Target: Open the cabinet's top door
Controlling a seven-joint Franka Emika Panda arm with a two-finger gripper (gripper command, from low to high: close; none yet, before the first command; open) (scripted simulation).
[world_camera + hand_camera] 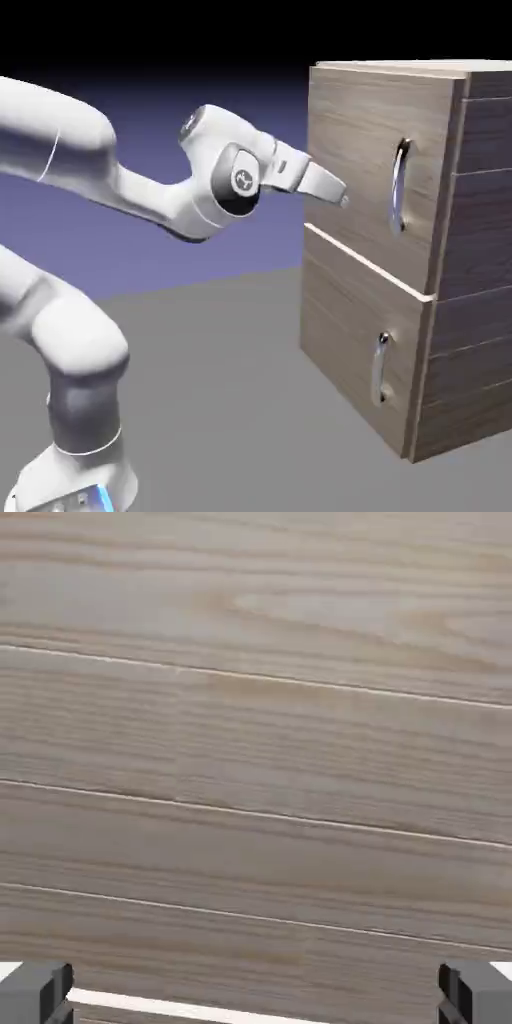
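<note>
Grey fingertips (38,994) sit closest to my hand view, one at each lower corner with a wide gap between them, so my hand (345,201) is spread, and I see nothing pinched in it. Beyond them, pale wood-grain boards (250,747) fill the view, split by thin light seams that slope gently down to the right, and a bright white strip (190,1009) runs along the bottom.

In the exterior view, my white arm (62,130) comes in from the left and points its hand toward the cabinet (480,220) on the right. The top door (350,150) is shut, its curved silver handle (399,187) upright near the door's right edge. My fingertips are to the left of that handle and apart from it; whether they touch the wood I can't tell. Below lies the shorter lower door (345,310), also shut, with a smaller handle (379,369).
</note>
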